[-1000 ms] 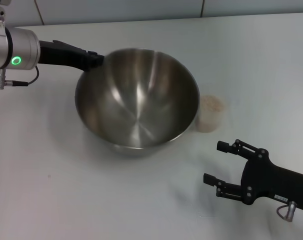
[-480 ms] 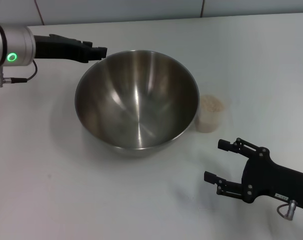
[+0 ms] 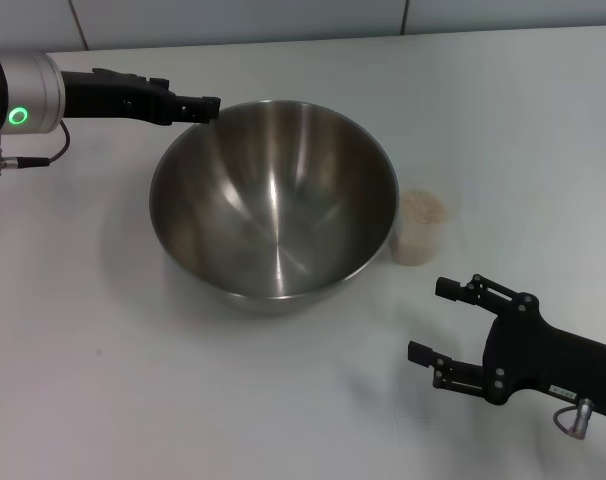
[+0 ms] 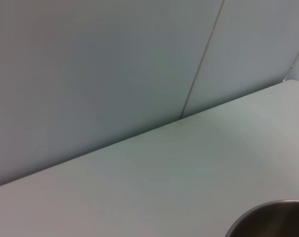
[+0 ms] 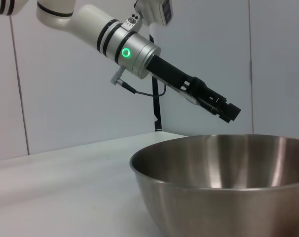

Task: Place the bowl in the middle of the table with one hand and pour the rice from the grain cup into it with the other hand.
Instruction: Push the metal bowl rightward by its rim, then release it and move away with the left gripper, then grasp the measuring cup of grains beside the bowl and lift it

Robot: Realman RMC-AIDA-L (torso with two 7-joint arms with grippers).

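Note:
The stainless-steel bowl [image 3: 273, 200] stands upright on the white table [image 3: 103, 380], near its middle. It also shows in the right wrist view [image 5: 228, 182] and its rim in the left wrist view [image 4: 273, 219]. The clear grain cup [image 3: 420, 228] stands just right of the bowl, filled with pale rice [image 3: 421, 209]. My left gripper [image 3: 205, 104] hovers just above the bowl's far-left rim, clear of it; the right wrist view [image 5: 231, 112] shows it above the rim. My right gripper [image 3: 430, 322] is open and empty, low at the front right, a short way in front of the cup.
A grey tiled wall [image 3: 283, 18] runs along the table's far edge. Bare tabletop lies left of and in front of the bowl.
My left gripper has let go of the bowl's rim and lifted slightly, staying just above it. The bowl has settled level. The right arm has barely moved.

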